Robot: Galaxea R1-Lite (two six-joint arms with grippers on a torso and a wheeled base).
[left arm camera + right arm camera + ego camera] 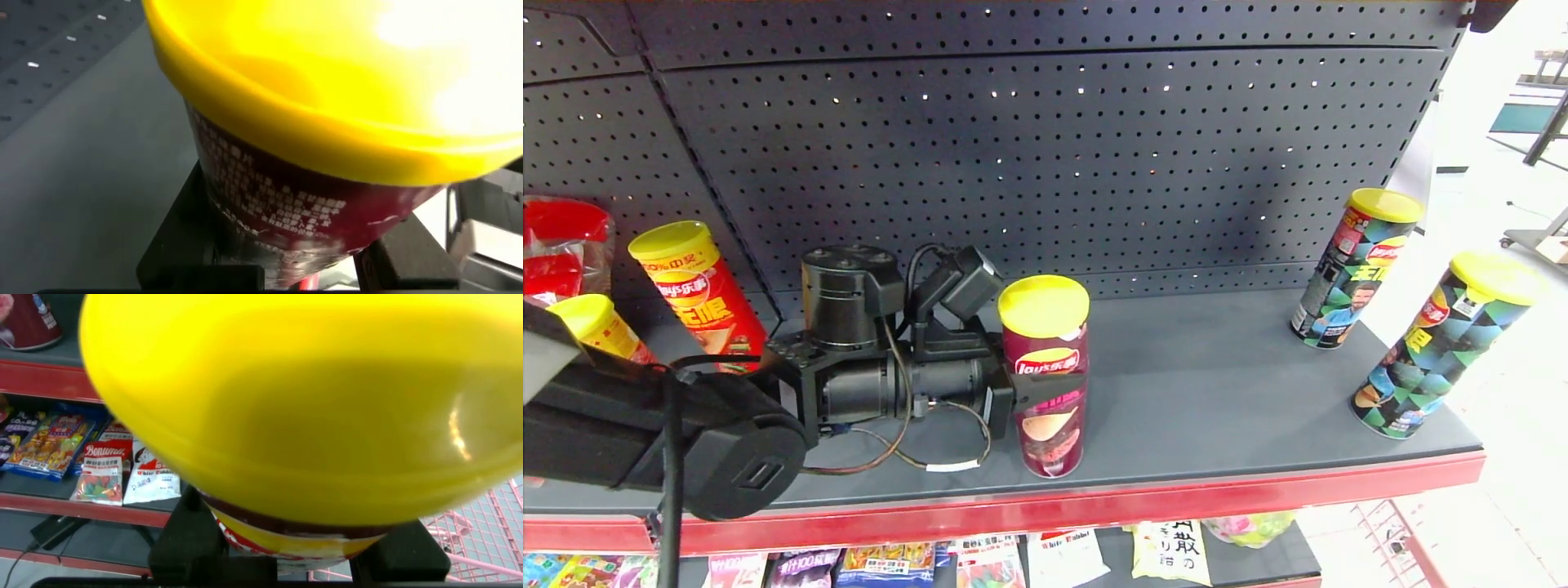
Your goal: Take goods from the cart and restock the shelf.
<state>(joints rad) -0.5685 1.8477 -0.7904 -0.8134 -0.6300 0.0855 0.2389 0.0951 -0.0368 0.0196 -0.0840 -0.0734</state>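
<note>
Along the dark grey metal shelf [1217, 392] with its red front lip, backed by a black perforated panel [1094, 163], the left end effector [1045, 390] is clamped around the middle of a maroon cardboard crisp can with a yellow plastic lid [1049, 437]. That can looks upright, its base on the deck near the front lip. It is well apart from a teal-patterned can [1356, 269] and its twin [1441, 347] at the right end. The right end effector [298, 551] is closed on a second yellow-lidded can with a red and yellow label [302, 400], apparently out in front of the lower tiers. To finish well, I'd confirm the base sits flat and spread the fingers evenly. Backing away level should keep either pad from tipping it.
</note>
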